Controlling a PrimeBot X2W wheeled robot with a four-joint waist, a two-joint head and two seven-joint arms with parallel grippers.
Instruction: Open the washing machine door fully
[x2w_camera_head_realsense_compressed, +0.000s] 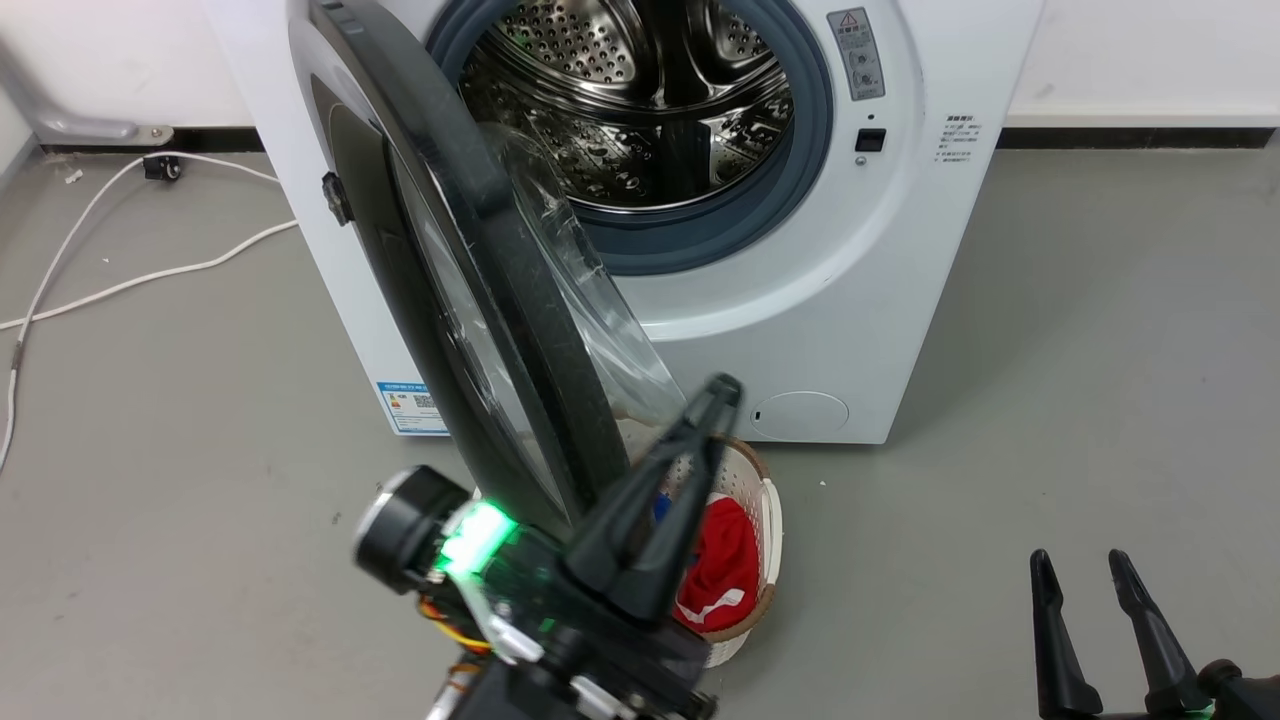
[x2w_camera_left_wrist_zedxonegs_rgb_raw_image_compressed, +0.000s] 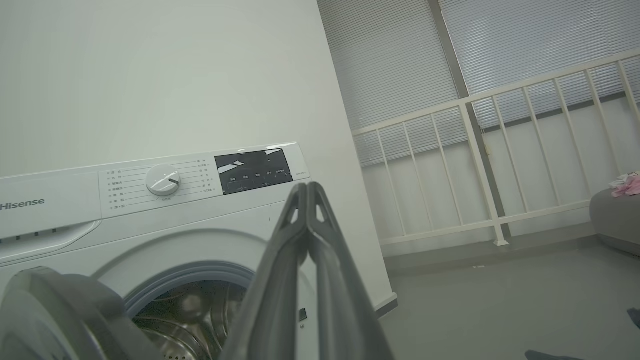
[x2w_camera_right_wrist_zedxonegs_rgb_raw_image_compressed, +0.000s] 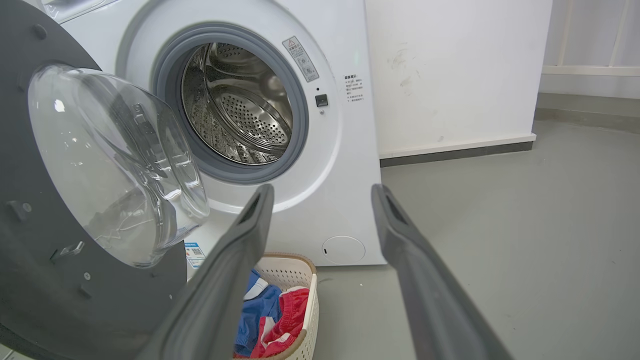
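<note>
Half open, the washing machine door (x2w_camera_head_realsense_compressed: 510, 260) stands edge-on, hinged at the left. The left gripper (x2w_camera_head_realsense_compressed: 724, 390), fingers pressed together, sits just right of it above the laundry basket (x2w_camera_head_realsense_compressed: 770, 500); the right gripper (x2w_camera_head_realsense_compressed: 1080, 562) idles spread, near right. A push could skid off the glass bowl (x2w_camera_head_realsense_compressed: 595, 295).

Laundry corner: white washing machine (x2w_camera_head_realsense_compressed: 860, 300), basket of clothes (x2w_camera_right_wrist_zedxonegs_rgb_raw_image_compressed: 292, 274), grey floor (x2w_camera_head_realsense_compressed: 1100, 350)

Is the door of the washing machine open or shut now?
Open. The door stands swung out from the white machine, and the steel drum behind it is uncovered. Whether it is fully open, I cannot tell.
</note>
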